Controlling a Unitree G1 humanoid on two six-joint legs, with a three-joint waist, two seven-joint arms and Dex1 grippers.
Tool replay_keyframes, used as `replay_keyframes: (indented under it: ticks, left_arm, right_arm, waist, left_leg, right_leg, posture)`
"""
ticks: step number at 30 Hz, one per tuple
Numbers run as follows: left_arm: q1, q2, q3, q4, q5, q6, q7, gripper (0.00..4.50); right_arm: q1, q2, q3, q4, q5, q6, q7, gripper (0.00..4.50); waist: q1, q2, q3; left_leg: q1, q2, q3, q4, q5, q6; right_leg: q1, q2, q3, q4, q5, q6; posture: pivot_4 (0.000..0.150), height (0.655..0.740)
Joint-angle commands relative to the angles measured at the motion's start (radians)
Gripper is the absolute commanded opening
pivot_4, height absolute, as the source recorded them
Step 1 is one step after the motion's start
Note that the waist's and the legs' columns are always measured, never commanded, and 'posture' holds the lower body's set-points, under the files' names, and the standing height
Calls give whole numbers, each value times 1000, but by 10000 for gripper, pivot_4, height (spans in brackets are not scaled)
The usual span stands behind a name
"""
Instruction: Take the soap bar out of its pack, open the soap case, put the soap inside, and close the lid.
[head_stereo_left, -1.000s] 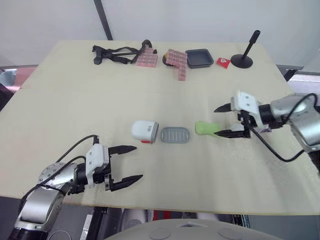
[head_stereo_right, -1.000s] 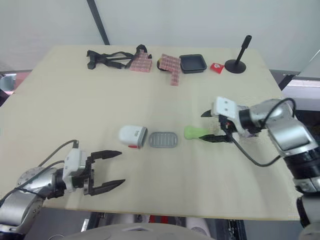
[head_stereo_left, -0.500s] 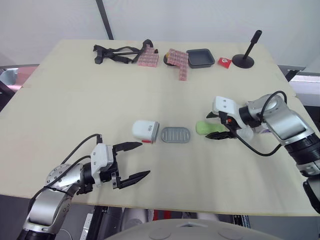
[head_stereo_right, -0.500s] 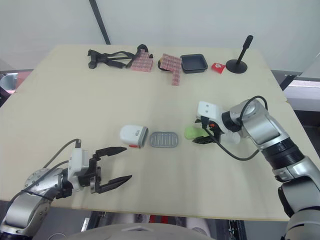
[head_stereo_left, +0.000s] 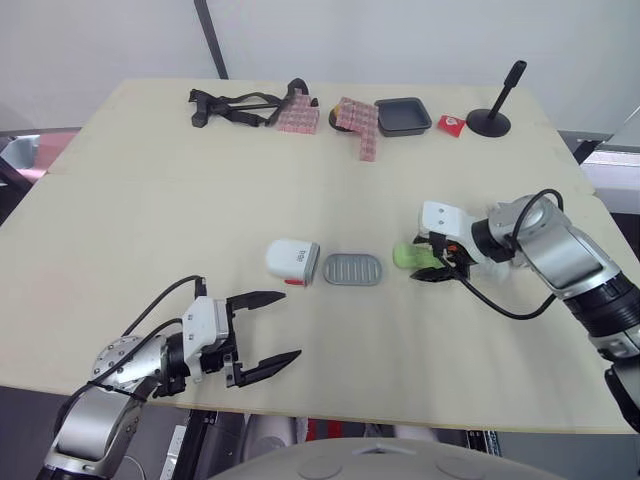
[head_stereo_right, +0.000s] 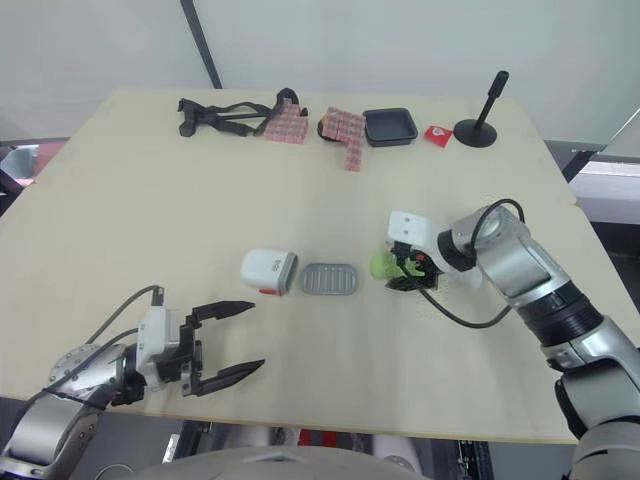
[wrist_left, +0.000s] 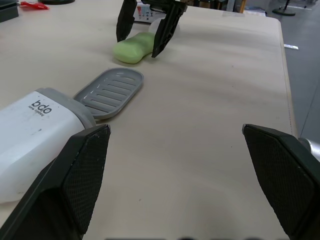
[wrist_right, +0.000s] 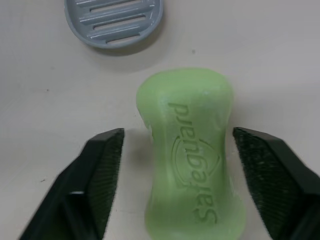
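Right wrist view – which step?
– Likely grasping soap bar (wrist_right: 192, 165): bare on counter (wrist_right: 45, 85), right of grey tray (wrist_right: 114, 20). Right gripper (wrist_right: 177, 132) fingers (wrist_right: 100, 175) spread astride it. Next: pinch, carry left. Left gripper (head_stereo_left: 290, 325) fingers spread.

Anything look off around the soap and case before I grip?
Nothing stands out. The green soap lies bare on the table between the open fingers of the right gripper; the grey tray sits flat beside the white cover.

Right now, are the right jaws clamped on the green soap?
No. The soap lies flat on the table between the open right jaws, with bare table showing on both sides of it.
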Motion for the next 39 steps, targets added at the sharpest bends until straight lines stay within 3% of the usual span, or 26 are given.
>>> replay_keyframes:
  ticks: [1,3,4,13,21,27,39]
  left_arm:
    - [-5,10,-4,-26,-6,-9,4,45000]
    - [-8,12,-5,-23,-7,-8,7,45000]
    - [-9,12,-5,-22,-7,-7,9,45000]
    - [-3,19,9,-5,-5,-16,24,45000]
    - [-44,33,56,51,-22,-8,34,45000]
    - [-78,28,61,65,-36,10,50,45000]
    - [-80,32,67,56,-34,11,66,45000]
  right_arm:
    - [-2,-12,-11,-3,-13,-8,0,22720]
    - [-4,-9,-10,4,-17,-12,3,17515]
    - [-5,-8,-9,6,-19,-14,3,17293]
    - [-63,20,-45,-54,25,-3,21,17293]
    - [-145,167,10,-229,71,176,-55,17293]
    - [-167,269,118,-215,37,214,-121,17293]
    - [-216,275,199,-151,-5,185,-117,17293]
  waist:
    - [0,0,0]
    - [0,0,0]
    - [0,0,0]
    - [-2,0,0]
    - [0,-1,-1]
    - [3,-1,-1]
    - [2,-1,-1]
  left_leg:
    - [0,0,0,0,0,0]
    - [0,0,0,0,0,0]
    - [0,0,0,0,0,0]
    - [0,0,1,1,0,0]
    - [3,6,3,1,2,-3]
    - [3,5,3,2,2,-3]
    - [3,5,3,2,2,-4]
  right_leg:
    - [0,0,0,0,0,0]
    - [0,0,0,0,0,0]
    - [0,0,0,0,0,0]
    - [-1,0,2,3,0,0]
    - [-6,6,4,7,0,-1]
    - [-7,6,3,7,0,-1]
    - [-7,6,3,8,0,-1]
  posture:
    - [1500,7400]
    - [1500,7400]
    - [1500,7400]
    - [1500,7400]
    - [1500,7400]
    - [1500,7400]
    - [1500,7400]
